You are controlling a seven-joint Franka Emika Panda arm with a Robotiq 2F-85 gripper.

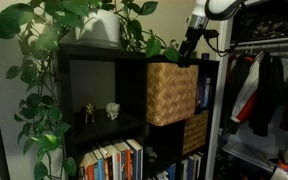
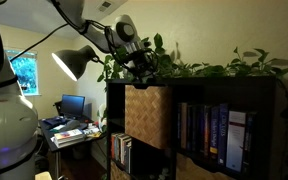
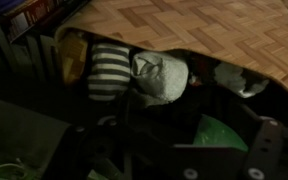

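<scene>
A woven basket (image 1: 172, 92) sticks partly out of its cube in the black shelf (image 1: 84, 55) and shows in both exterior views (image 2: 147, 115). My gripper (image 1: 189, 50) hangs just above the basket's top rim, among plant leaves (image 2: 144, 68). The wrist view looks down on the basket's woven side (image 3: 194, 30) and into its opening. Inside lie a striped soft item (image 3: 109, 70), a grey plush (image 3: 162, 78) and a pale item (image 3: 239, 80). My gripper (image 3: 179, 140) is dark at the bottom of that view, open, with nothing between its fingers. A green leaf (image 3: 219, 135) lies by it.
A trailing plant in a white pot (image 1: 102, 28) covers the shelf top. Two small figurines (image 1: 100, 111) stand in the cube beside the basket, with books (image 1: 114, 160) below. Clothes (image 1: 264, 90) hang on one side. A lamp (image 2: 72, 62) and a desk (image 2: 69, 128) stand beyond the shelf.
</scene>
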